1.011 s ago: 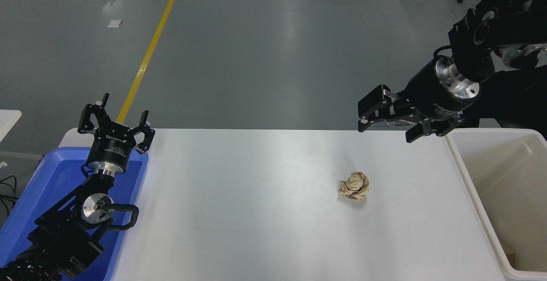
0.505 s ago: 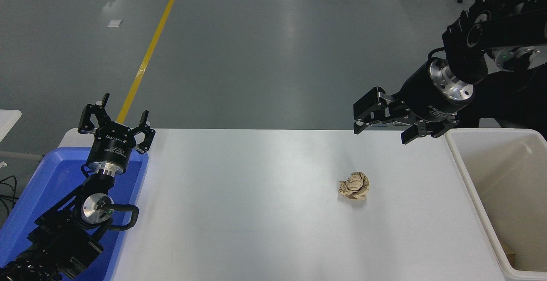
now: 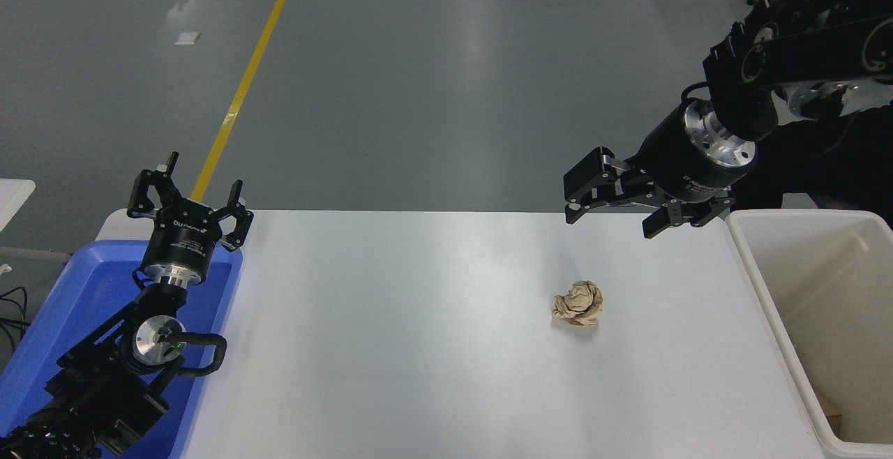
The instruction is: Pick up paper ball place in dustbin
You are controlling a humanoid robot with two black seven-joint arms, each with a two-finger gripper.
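The paper ball (image 3: pixel 578 304), a crumpled tan-brown wad, lies on the white table (image 3: pixel 418 347) right of centre. My right gripper (image 3: pixel 608 216) is open and empty, raised over the table's far edge, above and slightly right of the ball. The dustbin (image 3: pixel 767 291), a large cream plastic bin, stands at the table's right end. My left gripper (image 3: pixel 188 197) is open and parked at the lower left.
A blue plastic tray (image 3: pixel 42 347) sits at the table's left end under my left arm. Grey floor with a yellow line (image 3: pixel 244 89) lies beyond the table's far edge.
My right gripper has moved a little to the left and slightly down, away from the dustbin. The paper ball and left arm have not moved.
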